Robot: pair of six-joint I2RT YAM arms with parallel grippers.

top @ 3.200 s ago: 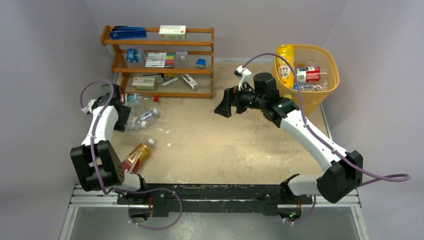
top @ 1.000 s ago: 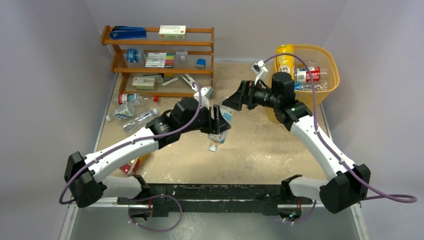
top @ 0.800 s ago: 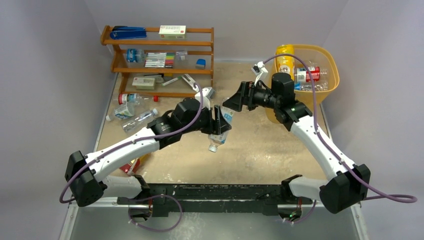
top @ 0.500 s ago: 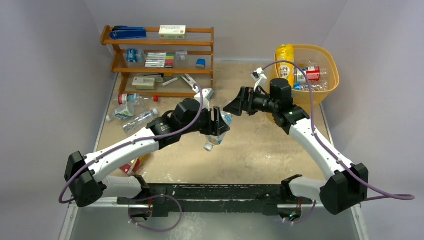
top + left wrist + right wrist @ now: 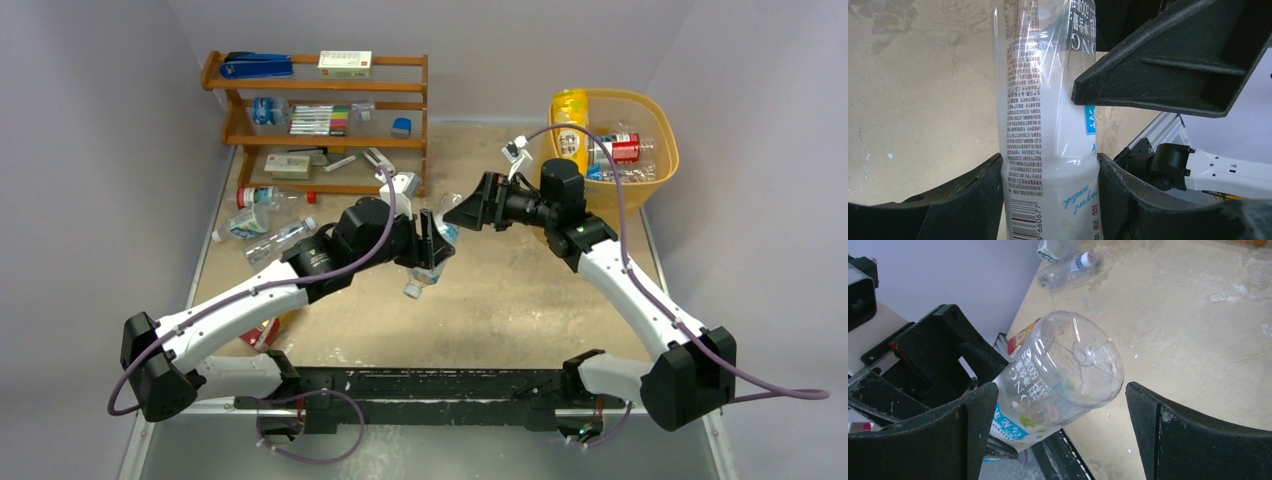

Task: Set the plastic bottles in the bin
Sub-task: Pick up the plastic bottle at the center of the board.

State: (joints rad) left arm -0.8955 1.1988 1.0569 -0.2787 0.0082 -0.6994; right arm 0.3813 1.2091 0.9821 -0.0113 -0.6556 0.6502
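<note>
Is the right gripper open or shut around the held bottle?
Open: on the right gripper the fingers stand wide apart, table showing between one finger and the bottle. The left gripper is shut on it.

The sandy, scuffed tabletop [image 5: 520, 300] carries a wooden shelf rack [image 5: 318, 125] at its far left, a yellow-orange bin [image 5: 625, 198] at its far right, and three clear plastic bottles [image 5: 281, 239] lying near the rack's foot.

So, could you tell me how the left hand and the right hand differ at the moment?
The left hand is shut on the bottle, pressing both sides of its labelled middle. The right hand is open, its fingers straddling the bottle's base with a clear gap on one side. So the left hand alone holds the bottle, while the right hand holds nothing. Both are black and meet at that same bottle.
</note>
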